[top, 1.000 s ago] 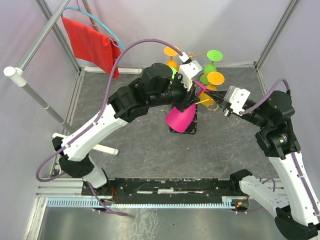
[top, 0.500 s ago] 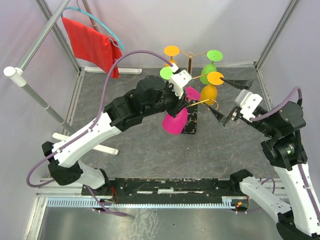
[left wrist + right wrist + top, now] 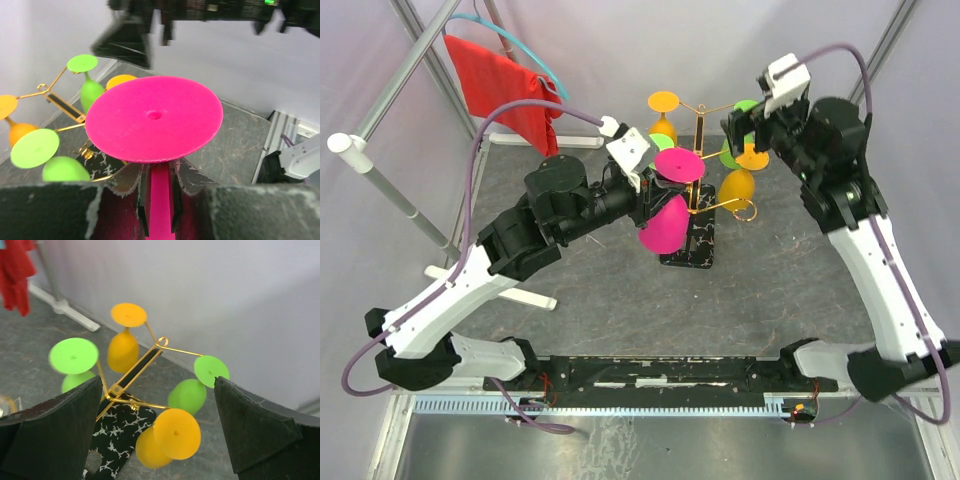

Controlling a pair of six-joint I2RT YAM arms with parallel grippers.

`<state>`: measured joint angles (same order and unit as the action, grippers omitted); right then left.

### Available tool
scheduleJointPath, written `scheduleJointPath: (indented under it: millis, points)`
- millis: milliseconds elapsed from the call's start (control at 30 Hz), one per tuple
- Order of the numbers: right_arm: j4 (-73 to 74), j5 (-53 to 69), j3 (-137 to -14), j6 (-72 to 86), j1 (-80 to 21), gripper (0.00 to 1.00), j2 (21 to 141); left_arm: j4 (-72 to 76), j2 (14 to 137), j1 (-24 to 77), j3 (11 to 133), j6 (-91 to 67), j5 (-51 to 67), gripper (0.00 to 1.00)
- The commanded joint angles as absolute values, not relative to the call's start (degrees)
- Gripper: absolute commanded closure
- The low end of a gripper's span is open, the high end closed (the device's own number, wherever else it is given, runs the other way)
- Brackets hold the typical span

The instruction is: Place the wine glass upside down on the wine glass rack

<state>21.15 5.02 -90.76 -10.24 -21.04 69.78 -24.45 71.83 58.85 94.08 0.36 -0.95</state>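
Orange glasses (image 3: 123, 351), green glasses (image 3: 187, 396) occupy the rack (image 3: 121, 436) beside the wine glass (image 3: 154, 117).

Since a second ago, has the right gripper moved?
Yes. In the top view the right gripper has swung from the right of the wine glass rack, level with its marble base, toward the back wall, now over its far-right arms.

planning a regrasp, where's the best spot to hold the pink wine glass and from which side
The thin stem just under the flat foot, from the left, away from the rack, as the left gripper does: disc above and bowl below stop sliding.
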Motion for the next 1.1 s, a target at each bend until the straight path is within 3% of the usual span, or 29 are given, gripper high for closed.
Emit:
scheduleJointPath:
  millis: [0, 167, 267, 700, 1067]
  points:
    - [25.6, -2.8, -102.7, -3.6, -16.5, 0.0, 76.0, -13.7, 71.7, 58.7, 89.6, 2.2, 5.1, 0.97]
    - [28.0, 7.5, -111.9, 7.9, -0.9, 0.0, 84.2, -2.2, 70.2, 58.9, 79.6, 0.5, 7.8, 0.97]
    - [29.2, 7.8, -112.7, 8.5, 2.3, 0.0, 86.0, 7.9, 68.0, 60.0, 71.9, -1.3, 7.0, 0.97]
    - [25.5, 7.9, -100.1, 8.2, 4.6, 0.0, 79.0, 31.4, 73.0, 68.0, 55.4, 2.2, -12.6, 0.97]
    - [26.1, 6.8, -96.7, 5.9, 4.6, 0.0, 74.6, 41.9, 88.1, 68.2, 58.1, 3.0, -20.5, 0.97]
